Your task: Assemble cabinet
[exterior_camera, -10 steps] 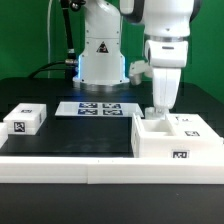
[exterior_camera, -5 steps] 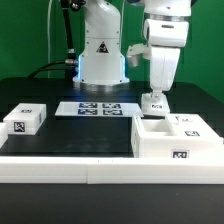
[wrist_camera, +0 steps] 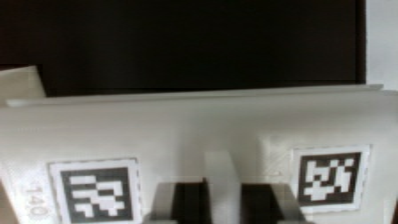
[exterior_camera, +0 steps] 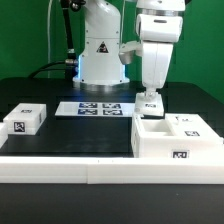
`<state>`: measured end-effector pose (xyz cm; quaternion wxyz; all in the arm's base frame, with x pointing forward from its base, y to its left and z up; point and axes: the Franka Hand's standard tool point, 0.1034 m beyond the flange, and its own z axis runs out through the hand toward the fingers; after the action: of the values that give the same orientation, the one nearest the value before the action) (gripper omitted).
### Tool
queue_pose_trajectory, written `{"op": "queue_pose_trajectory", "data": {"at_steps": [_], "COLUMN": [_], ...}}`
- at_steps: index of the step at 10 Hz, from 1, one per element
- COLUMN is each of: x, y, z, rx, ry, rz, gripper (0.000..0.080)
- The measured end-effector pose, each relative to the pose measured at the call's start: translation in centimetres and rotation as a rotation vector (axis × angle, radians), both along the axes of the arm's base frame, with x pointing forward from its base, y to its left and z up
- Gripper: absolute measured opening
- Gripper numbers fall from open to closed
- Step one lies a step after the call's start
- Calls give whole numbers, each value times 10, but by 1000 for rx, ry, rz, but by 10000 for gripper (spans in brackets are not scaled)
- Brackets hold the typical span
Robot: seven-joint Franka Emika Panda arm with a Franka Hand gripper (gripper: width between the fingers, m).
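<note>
The gripper [exterior_camera: 151,96] hangs over the table [exterior_camera: 80,138], its fingers narrowed onto a small white tagged panel [exterior_camera: 151,102] held in the air. In the exterior view the panel sits at about 2 o'clock from the table's middle, just above the back edge of the cabinet box [exterior_camera: 165,148]. That open white box rests at 4 o'clock, with a tag on its front wall. A small white block [exterior_camera: 25,121] lies at 9 o'clock and the marker board [exterior_camera: 100,108] at 12 o'clock. The wrist view shows the panel close up, two tags on its face, with dark fingers [wrist_camera: 185,203] pinching the raised fin in its middle.
</note>
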<state>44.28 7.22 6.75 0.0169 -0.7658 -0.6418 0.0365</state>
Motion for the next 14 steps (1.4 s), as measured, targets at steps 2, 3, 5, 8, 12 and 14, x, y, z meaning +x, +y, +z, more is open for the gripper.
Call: {"op": "queue_pose_trajectory", "data": {"at_steps": [2, 3, 5, 8, 12, 14], "x": [7, 11, 14, 14, 15, 25], "y": [1, 1, 2, 2, 1, -3], "z": [-1, -4, -5, -5, -5, -5], "rx": [3, 6, 8, 9, 10, 17], "ry": [-1, 1, -2, -3, -3, -8], "rz": [-3, -5, -6, -6, 9, 69], "gripper": [68, 68, 69, 69, 69, 69]}}
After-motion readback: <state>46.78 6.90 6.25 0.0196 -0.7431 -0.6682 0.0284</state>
